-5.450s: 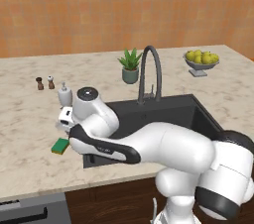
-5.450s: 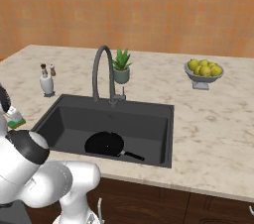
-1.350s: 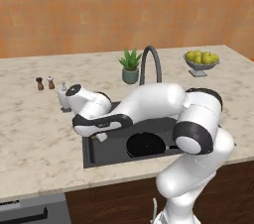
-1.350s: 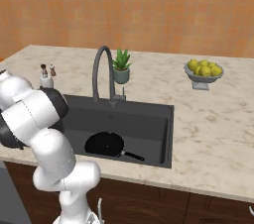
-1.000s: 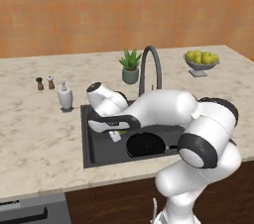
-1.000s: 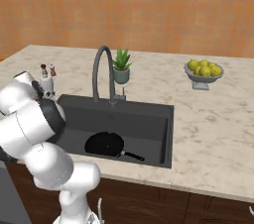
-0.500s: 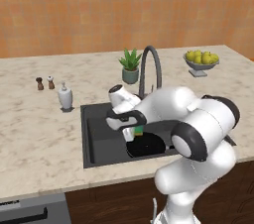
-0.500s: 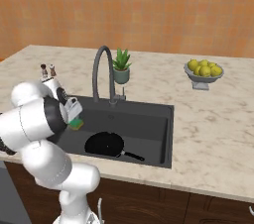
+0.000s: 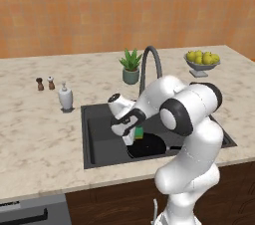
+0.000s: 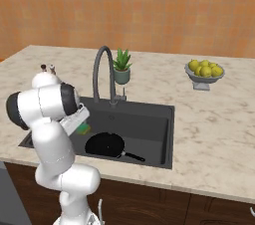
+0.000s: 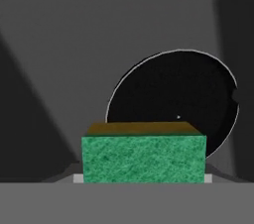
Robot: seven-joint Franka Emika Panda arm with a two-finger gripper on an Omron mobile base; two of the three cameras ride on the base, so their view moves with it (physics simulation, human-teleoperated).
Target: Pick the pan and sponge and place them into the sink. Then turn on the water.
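**Sponge held over sink, pan in basin**

No writing or labels can be read. One sponge (image 9: 139, 133) is clamped in the gripper (image 9: 135, 135) above the sink (image 9: 94, 144), beside one pan (image 10: 105, 145) lying on the basin floor. Two shakers (image 9: 45, 83) are counted. The gripper's fingertips are hidden behind the sponge in the hand view

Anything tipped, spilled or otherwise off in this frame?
Nothing stands out. The pan lies flat in the sink, the sponge is in the hand above the basin, and the soap dispenser, plant and fruit bowl stand upright on the counter.
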